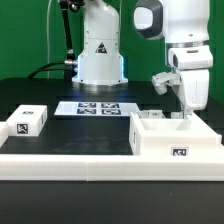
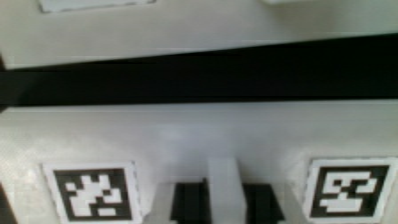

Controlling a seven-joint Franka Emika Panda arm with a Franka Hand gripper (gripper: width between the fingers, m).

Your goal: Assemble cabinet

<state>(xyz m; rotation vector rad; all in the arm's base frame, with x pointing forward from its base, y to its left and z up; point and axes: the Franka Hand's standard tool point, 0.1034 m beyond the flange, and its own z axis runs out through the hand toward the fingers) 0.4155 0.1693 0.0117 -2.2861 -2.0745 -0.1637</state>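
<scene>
The large white cabinet box stands at the exterior view's right, with a tag on its front. My gripper reaches straight down into the box's right part. In the wrist view my two dark fingers flank a thin upright white wall of the box and press against it on both sides. Two square tags lie on the white surface, one on either side of the fingers. A small white tagged block sits apart at the exterior view's left. Other panels are hard to make out.
The marker board lies flat in the middle in front of the robot base. A long low white border rail runs along the front. Dark table shows between the block and the box.
</scene>
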